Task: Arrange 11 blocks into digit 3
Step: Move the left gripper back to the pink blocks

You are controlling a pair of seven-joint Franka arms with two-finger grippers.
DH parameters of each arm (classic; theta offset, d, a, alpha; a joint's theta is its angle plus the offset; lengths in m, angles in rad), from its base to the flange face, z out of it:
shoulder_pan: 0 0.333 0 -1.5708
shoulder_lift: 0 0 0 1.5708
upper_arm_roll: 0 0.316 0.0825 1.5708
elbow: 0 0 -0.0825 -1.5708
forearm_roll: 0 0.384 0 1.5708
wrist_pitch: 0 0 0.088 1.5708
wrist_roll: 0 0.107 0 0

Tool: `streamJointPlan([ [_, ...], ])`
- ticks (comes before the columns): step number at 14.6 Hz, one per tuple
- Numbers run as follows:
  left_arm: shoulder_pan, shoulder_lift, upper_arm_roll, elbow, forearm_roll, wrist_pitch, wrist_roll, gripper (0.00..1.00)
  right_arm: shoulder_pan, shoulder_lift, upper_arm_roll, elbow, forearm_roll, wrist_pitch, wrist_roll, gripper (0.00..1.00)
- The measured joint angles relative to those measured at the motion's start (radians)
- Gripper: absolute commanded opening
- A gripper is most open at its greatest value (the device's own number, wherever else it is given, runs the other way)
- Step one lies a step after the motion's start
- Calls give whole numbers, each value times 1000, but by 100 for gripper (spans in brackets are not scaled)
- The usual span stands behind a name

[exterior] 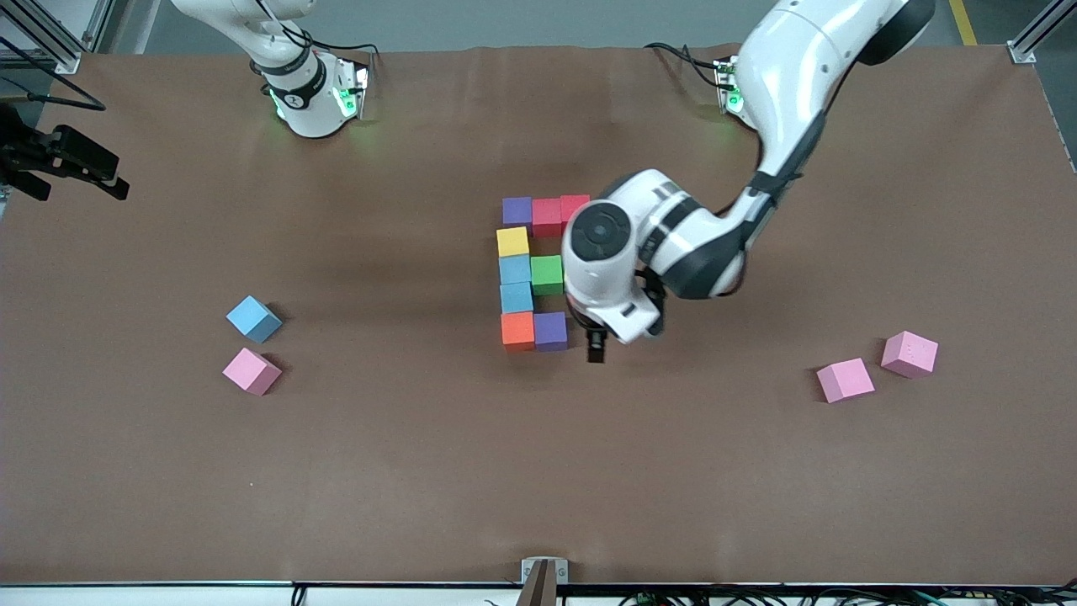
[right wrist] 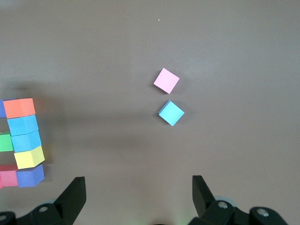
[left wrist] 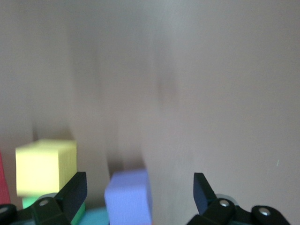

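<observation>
Left tool [exterior: 599, 341] open beside purple block [exterior: 550, 330]; four loose blocks apart.

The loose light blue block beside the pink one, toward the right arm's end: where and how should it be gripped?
Come straight down with the open right gripper. The light blue block sits flat but turned diagonally, so rotate the wrist and close on two opposite side faces. The pink block lies close by, nearer the front camera, apparently just apart, so probably pick the pair of faces that keeps the fingers clear of it.
</observation>
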Motion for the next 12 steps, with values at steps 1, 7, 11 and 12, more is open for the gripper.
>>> streamJointPlan([
  [1,39,-6,0,-2,0,-10,68,100,0,0,0,0,0,0,0,100],
  [7,278,-74,-1,-65,1,-20,451,100,0,0,0,0,0,0,0,100],
  [11,407,-111,0,-123,2,-22,759,100,0,0,0,0,0,0,0,100],
  [12,446,-114,0,-136,2,-23,863,100,0,0,0,0,0,0,0,100],
])
